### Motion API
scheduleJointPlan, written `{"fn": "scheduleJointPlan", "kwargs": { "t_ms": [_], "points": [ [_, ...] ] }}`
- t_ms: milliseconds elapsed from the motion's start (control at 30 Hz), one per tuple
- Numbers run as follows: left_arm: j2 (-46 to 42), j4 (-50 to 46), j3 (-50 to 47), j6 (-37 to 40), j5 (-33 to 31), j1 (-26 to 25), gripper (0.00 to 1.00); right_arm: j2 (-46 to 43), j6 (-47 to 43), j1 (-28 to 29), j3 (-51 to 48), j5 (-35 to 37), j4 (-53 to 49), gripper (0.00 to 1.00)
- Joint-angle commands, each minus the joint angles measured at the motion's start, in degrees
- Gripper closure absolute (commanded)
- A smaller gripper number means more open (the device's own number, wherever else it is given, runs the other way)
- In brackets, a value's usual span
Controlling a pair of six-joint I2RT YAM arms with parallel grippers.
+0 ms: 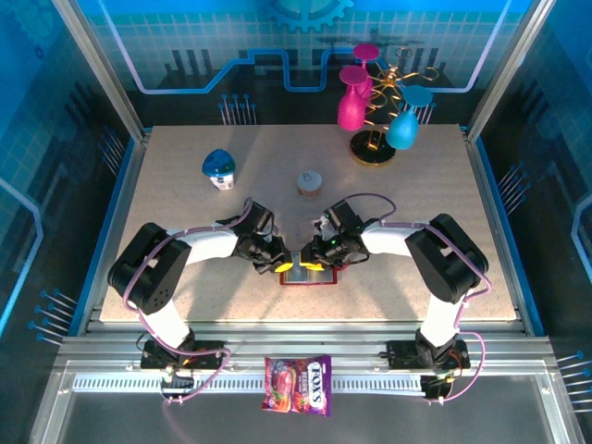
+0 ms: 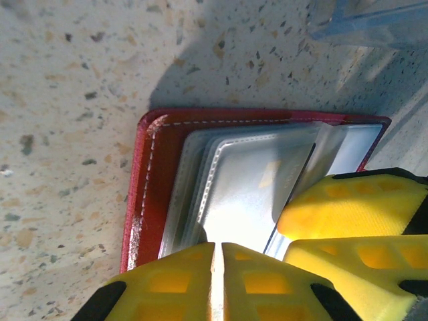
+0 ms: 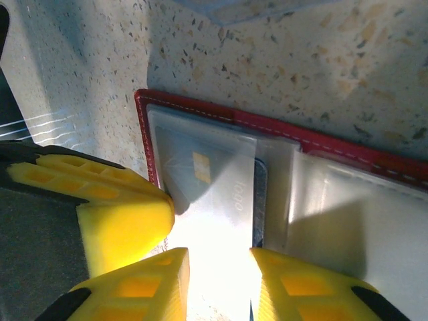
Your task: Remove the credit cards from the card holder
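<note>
Blue patterned walls close in a speckled beige table (image 1: 444, 185), and both arms reach inward to meet at its centre. Toward the upper part of the overhead view stand a white bottle with a blue cap (image 1: 219, 170), a small round jar (image 1: 310, 181) and a gold stand hung with pink and teal glasses (image 1: 379, 106). A colourful candy packet (image 1: 298, 385) lies on the metal rail at the bottom centre.

The card holder (image 1: 310, 280) lies open and flat on the table at the centre of the overhead view, just below the two grippers. Its red stitched cover (image 2: 150, 174) frames a stack of grey see-through pockets. The credit cards (image 3: 207, 184) sit inside those pockets: a pale one with a gold chip shows through the plastic, with a dark edge just to its right.

The left gripper (image 2: 215, 249) has its yellow fingers pressed together at the lower edge of the pockets. Whether a sleeve is caught between them cannot be told. The right gripper (image 3: 219, 257) has its fingers slightly apart, and the pale card's pocket shows in the gap. Whether they grip it cannot be told. A clear plastic box (image 2: 374, 23) sits in the upper right of the left wrist view.
</note>
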Motion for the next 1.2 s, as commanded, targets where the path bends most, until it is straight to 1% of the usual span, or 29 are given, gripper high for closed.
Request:
{"fn": "scheduleJointPlan", "kwargs": {
  "t_ms": [0,300,533,733,933,1167],
  "points": [
    [-0.66,-1.39,-0.65,1.57,0.43,0.48,0.88,0.77,-1.53,0.93,1.29,1.54,-3.36,0.69],
    [-0.66,-1.36,-0.48,1.57,0.49,0.48,0.86,-0.03,-2.77,0.95,1.75,3.53,-6.25,0.69],
    [-2.56,-2.14,0.10,1.61,0.65,0.46,0.82,-1.46,-2.94,1.00,1.92,4.08,-6.78,0.69],
    [-3.28,-2.43,0.01,1.74,1.62,0.45,0.84,-2.85,-2.11,0.96,1.76,2.48,-4.97,0.69],
    [-2.24,-2.02,-0.71,1.82,2.47,0.50,0.88,-1.69,0.44,0.96,0.12,-0.83,0.11,0.69],
    [-1.14,-2.68,-0.73,2.44,2.25,0.45,0.90,-0.64,0.97,0.92,-0.44,-0.95,0.98,0.70]
  ]
}}
